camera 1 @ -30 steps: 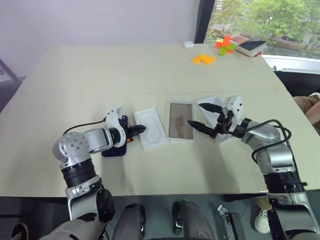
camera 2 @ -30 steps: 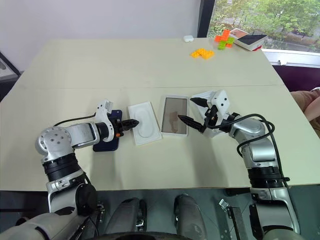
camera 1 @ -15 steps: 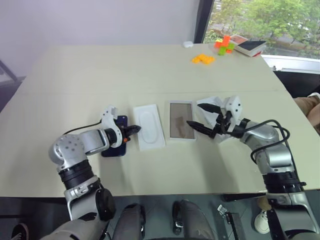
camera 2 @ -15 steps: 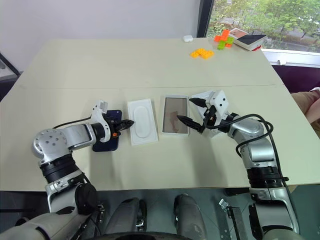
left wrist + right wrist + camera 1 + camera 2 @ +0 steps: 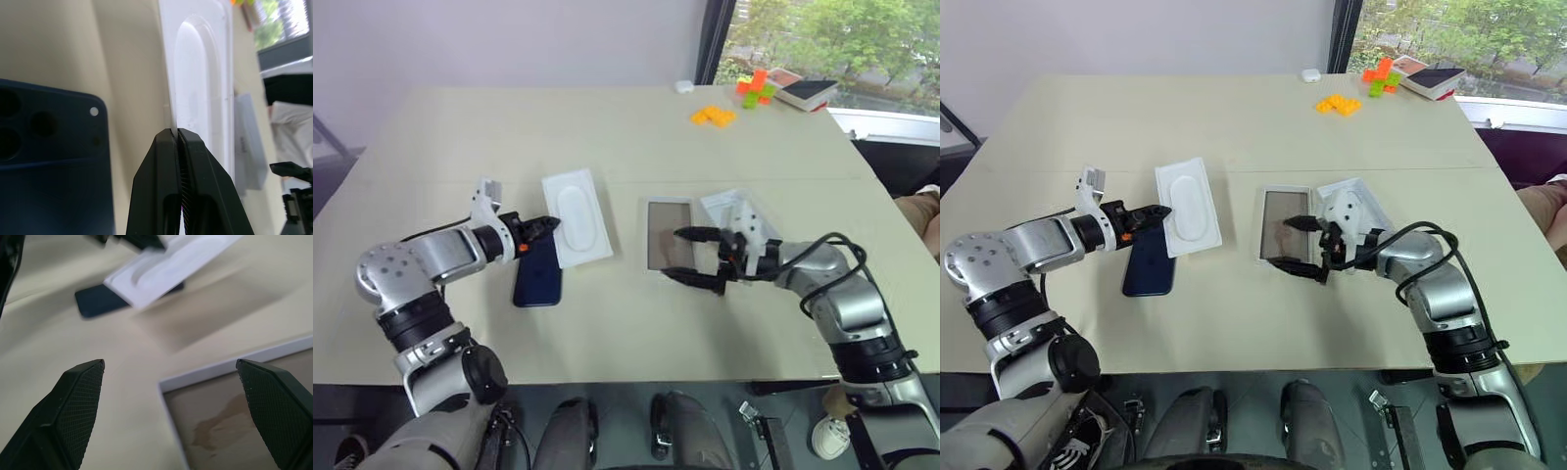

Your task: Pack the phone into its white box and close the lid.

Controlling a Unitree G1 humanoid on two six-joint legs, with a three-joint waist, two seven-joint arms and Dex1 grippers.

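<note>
Navy-blue and glossy, the phone (image 5: 537, 277) is lying back-up on the tabletop (image 5: 607, 137), its camera cluster toward the far end, well to the left of the white box (image 5: 668, 234). Judged by its slim, rigid body and slick finish, it is likely to handle as stiff, fairly light and slippery; the long side edges are looking like the soundest hold, since the flat back is offering no purchase and the lenses are best left untouched. The white box is sitting open with its tan floor bare, well apart from the phone. The lid (image 5: 730, 206) is resting just beyond the box's right side. The left tool (image 5: 544, 224) is pinching closed on the edge of the flat white insert (image 5: 576, 216), which is hanging tilted above the phone's far end. The right tool (image 5: 687, 257) is standing spread wide and empty, straddling the near end of the box.
</note>
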